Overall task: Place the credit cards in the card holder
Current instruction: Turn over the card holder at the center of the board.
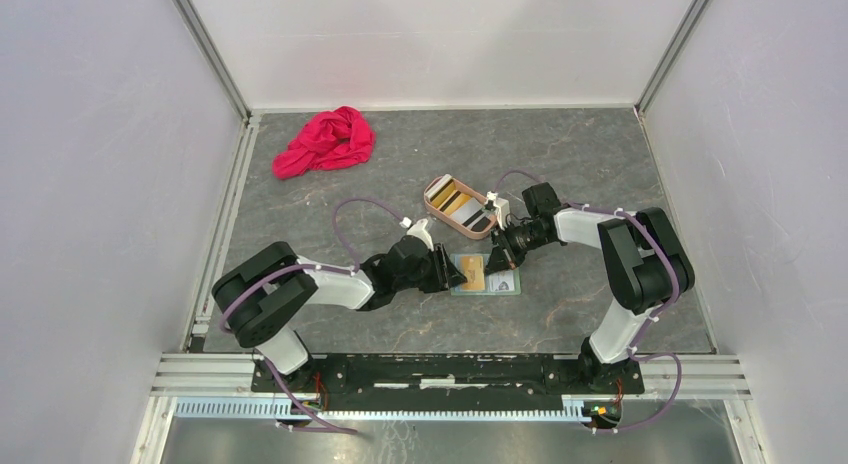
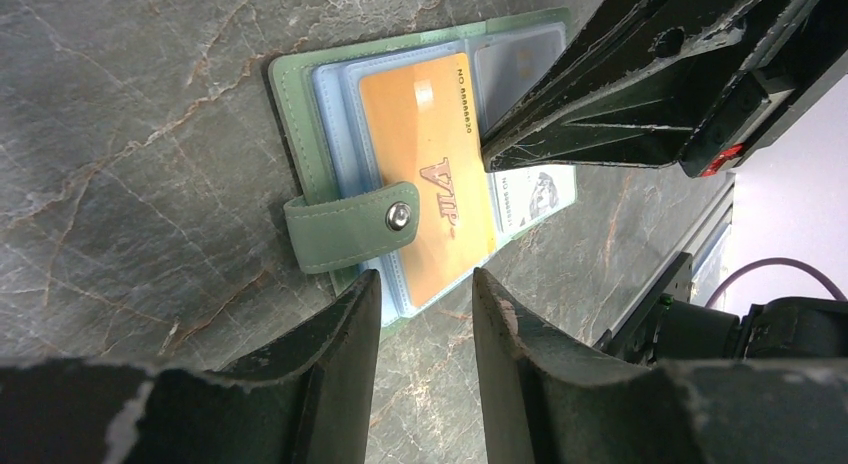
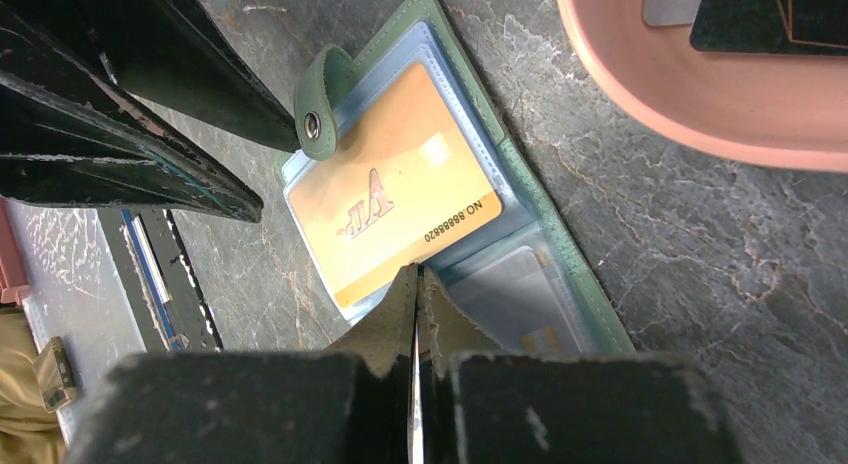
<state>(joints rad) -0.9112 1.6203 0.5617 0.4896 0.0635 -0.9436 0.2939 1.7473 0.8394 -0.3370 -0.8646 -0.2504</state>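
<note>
Open on the bench (image 1: 600, 164), the holder (image 2: 300, 114) carries an orange card (image 2: 410, 144) at its sleeve. Right fingers (image 3: 425, 304), clenched empty, press the card's edge; left fingers (image 2: 366, 299) stand parted, holding nothing. Advice: slide it flat and slowly, holder pinned.
</note>
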